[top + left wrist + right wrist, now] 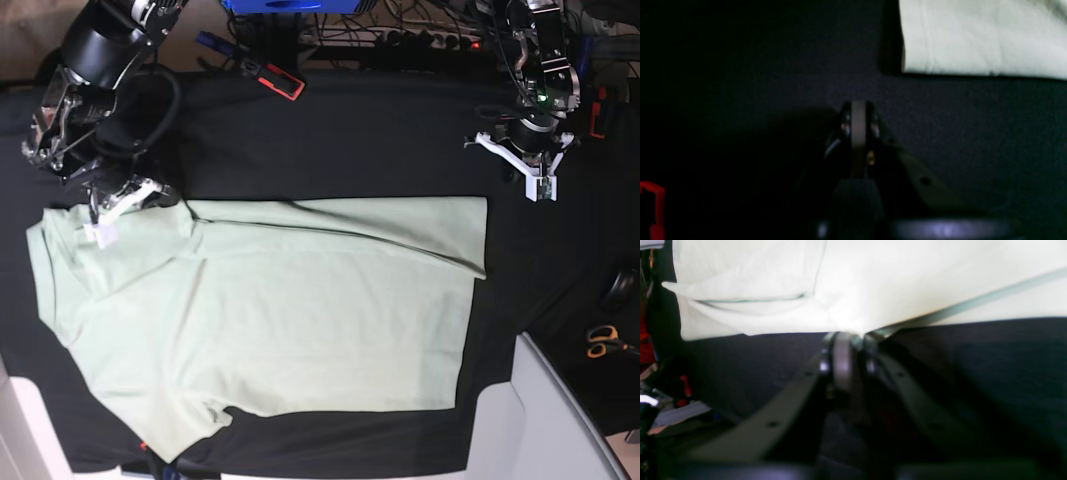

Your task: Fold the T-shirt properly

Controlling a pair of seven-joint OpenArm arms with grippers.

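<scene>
Mint-green cotton T-shirt [270, 320] spread mid-frame on black tablecloth [380, 140]. Right wrist view alone shows right gripper [848, 340] pinching its hem; left gripper [858, 110] closed, empty, beside cloth.

Pale mint T-shirt [300, 320] on a black tablecloth [380, 140]

The T-shirt is plain pale mint green, unpatterned, reading near-white just ahead of the right gripper [853, 336]. The tablecloth is plain black around the left gripper [858, 108], whose fingers are dark with a grey pad. Orange-handled scissors [603, 342] lie well apart from both grippers.
</scene>
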